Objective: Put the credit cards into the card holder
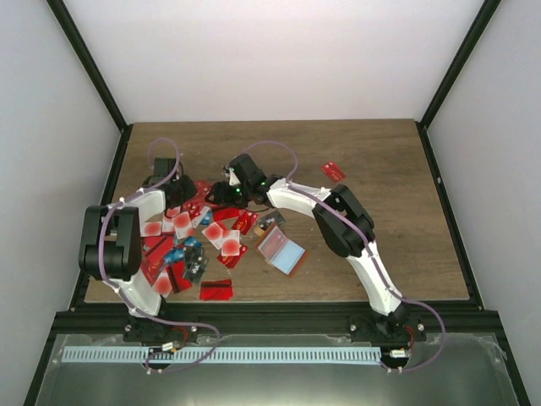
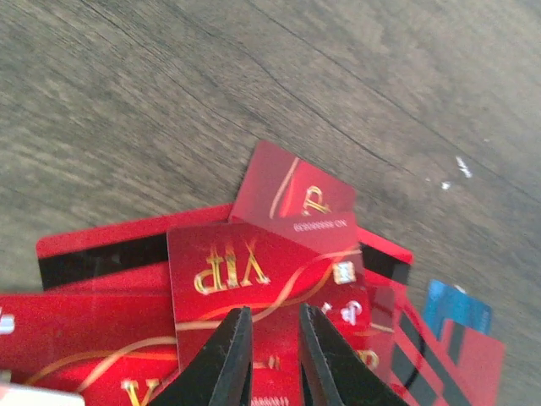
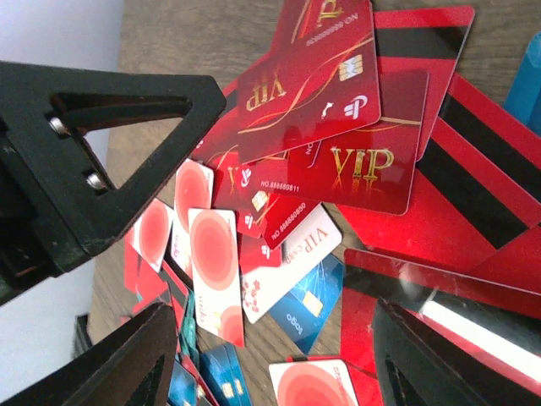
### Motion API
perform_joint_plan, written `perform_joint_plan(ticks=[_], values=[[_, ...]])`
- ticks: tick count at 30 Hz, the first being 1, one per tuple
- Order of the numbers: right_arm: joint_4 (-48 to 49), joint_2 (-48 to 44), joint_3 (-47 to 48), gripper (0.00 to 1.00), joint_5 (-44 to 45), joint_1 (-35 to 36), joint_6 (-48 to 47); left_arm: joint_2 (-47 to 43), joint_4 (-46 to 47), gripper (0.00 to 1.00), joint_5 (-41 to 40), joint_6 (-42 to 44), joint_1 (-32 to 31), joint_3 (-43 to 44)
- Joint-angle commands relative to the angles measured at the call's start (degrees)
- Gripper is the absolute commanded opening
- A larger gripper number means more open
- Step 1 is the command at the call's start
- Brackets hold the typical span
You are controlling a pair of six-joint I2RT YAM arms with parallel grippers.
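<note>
Red credit cards [image 1: 190, 241] lie in a loose, overlapping heap on the left-centre of the wooden table [image 1: 380, 254]. Mixed in are white cards [image 3: 213, 254], each with a red blotch, and a few blue cards [image 2: 456, 309]. One lone red card [image 1: 333, 171] lies well apart, to the right and farther back. A black-striped red card [image 1: 216, 290] sits at the near edge of the heap.

The card holder [image 1: 281, 248] lies opened flat on the table just right of the heap, with its pale pink and light blue inner panels facing up. In the overhead view it is too small to tell whether any card sits in its pockets.

The left gripper [image 2: 272, 326] is over the far-left part of the heap, its tips just above or on a red VIP card [image 2: 245, 271]. Its jaws are drawn nearly together, leaving only a slim gap, and nothing shows between them.

The right gripper [image 3: 272, 326] reaches in from the right at the far side of the heap and faces the left gripper. Its jaws are spread wide and hold nothing. Below them lie more red VIP cards and red cards with black stripes.
</note>
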Motion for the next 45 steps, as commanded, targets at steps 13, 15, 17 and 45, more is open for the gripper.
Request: perform_joint_plan(ticks=[13, 15, 17, 45], values=[[-0.87, 10.72, 11.83, 0.64, -0.64, -1.26, 15.57, 14.19, -5.42, 0.16, 6.18, 9.53, 3.69, 10.83], [-1.09, 11.08, 12.07, 0.64, -0.28, -1.39, 16.47, 15.32, -5.78, 0.15, 6.35, 9.63, 3.64, 10.96], [-1.5, 11.18, 12.09, 0.64, 0.46, -1.47, 17.39, 15.86, -6.08, 0.15, 6.13, 9.64, 3.66, 10.56], [4.36, 16.41, 12.1, 0.01, -4.46, -1.88, 22.3, 14.61, -5.08, 0.15, 5.81, 8.63, 3.66, 5.58]])
